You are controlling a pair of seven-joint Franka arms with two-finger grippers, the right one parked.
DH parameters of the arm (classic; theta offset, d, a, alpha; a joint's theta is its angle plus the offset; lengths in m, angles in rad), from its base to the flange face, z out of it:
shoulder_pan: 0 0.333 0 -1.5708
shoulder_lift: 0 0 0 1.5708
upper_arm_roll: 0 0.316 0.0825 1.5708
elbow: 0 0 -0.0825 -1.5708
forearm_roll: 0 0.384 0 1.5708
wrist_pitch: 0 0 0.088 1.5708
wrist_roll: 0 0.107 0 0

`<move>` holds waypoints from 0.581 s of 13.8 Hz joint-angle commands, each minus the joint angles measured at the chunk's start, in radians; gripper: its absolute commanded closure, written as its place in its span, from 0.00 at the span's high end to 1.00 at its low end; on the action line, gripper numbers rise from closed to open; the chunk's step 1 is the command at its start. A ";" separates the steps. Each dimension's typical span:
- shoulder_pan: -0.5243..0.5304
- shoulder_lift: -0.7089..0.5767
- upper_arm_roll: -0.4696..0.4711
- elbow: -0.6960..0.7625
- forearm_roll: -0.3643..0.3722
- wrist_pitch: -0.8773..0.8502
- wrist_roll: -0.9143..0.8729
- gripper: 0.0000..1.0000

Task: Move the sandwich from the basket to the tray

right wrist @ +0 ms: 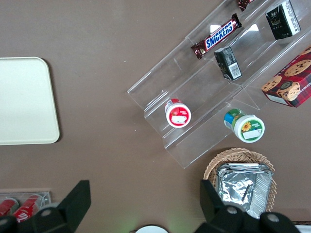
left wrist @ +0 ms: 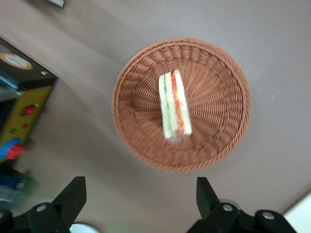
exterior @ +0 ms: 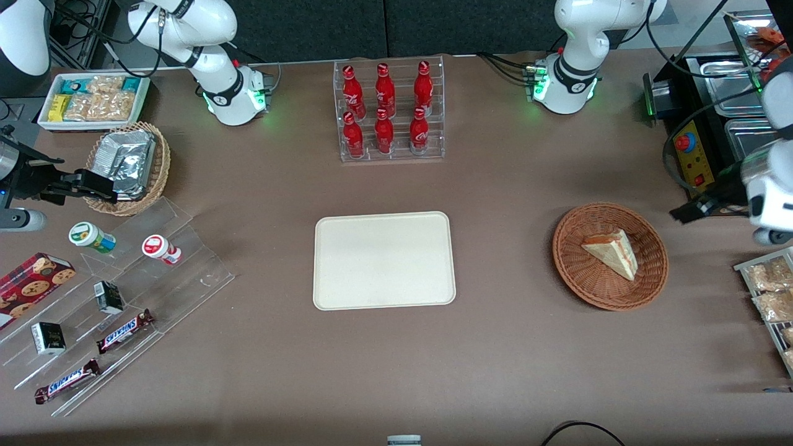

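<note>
Pincer (left wrist: 138, 196) open, above table | sandwich (left wrist: 174, 105) in basket (left wrist: 221, 141), apart

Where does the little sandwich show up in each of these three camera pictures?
Front view: the sandwich lies in the basket, toward the working arm's end of the table, with the tray beside it mid-table.
Left wrist view: the sandwich sits mid-basket, cut edge up, below the open gripper.
Right wrist view: not in it.
Shared landmark: the basket, in the front and left wrist views.
</note>
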State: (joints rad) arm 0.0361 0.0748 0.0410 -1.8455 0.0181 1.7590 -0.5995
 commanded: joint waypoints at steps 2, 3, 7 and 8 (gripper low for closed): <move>-0.004 -0.015 -0.009 -0.219 0.002 0.253 -0.153 1.00; -0.004 -0.007 -0.009 -0.271 0.002 0.330 -0.170 1.00; -0.004 0.095 -0.009 -0.331 0.000 0.503 -0.268 1.00; -0.005 0.115 -0.009 -0.331 0.002 0.523 -0.278 1.00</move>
State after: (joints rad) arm 0.0334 0.1549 0.0328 -2.1817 0.0180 2.2436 -0.8350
